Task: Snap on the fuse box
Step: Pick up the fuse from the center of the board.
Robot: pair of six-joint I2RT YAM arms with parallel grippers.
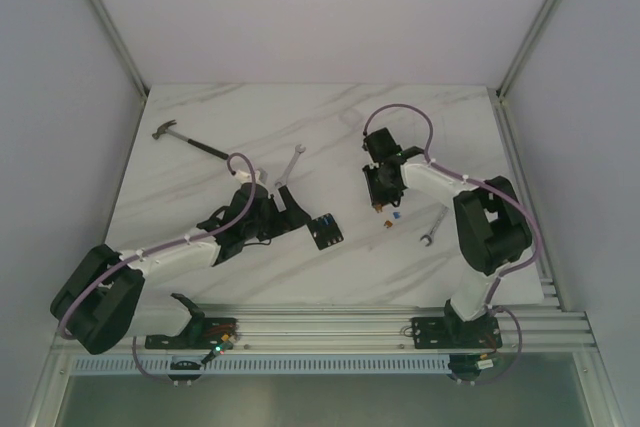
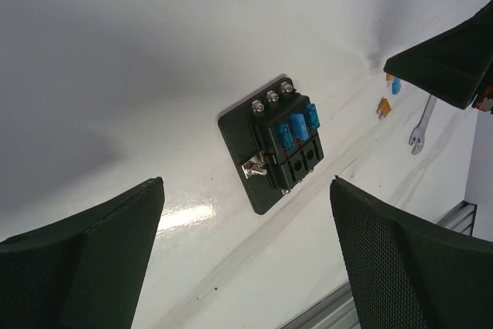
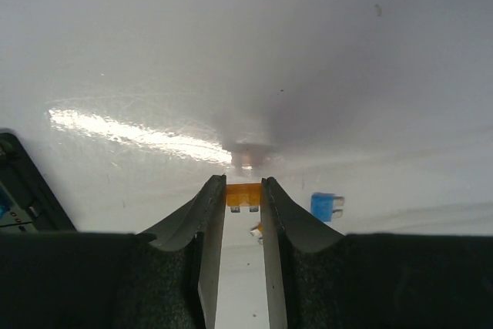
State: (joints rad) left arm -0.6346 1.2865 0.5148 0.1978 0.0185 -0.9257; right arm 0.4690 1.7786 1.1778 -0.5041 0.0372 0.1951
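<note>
The fuse box [image 1: 323, 231] is a small black block on a flat black plate, lying on the white table. In the left wrist view the fuse box [image 2: 281, 144] shows blue fuses in some slots and a metal tab on its side. My left gripper [image 2: 246, 186] stands wide open just short of it, with nothing between its fingers. My right gripper [image 3: 243, 184] is shut on a small amber fuse [image 3: 243, 194] at its fingertips, low over the table, to the right of the fuse box. From above, the right gripper [image 1: 380, 192] points down.
A loose blue fuse [image 3: 326, 206] and a loose amber fuse [image 2: 384, 105] lie near the right gripper. One small wrench [image 1: 432, 227] lies to their right, another wrench [image 1: 290, 165] behind the left gripper. A hammer [image 1: 185, 140] lies far left.
</note>
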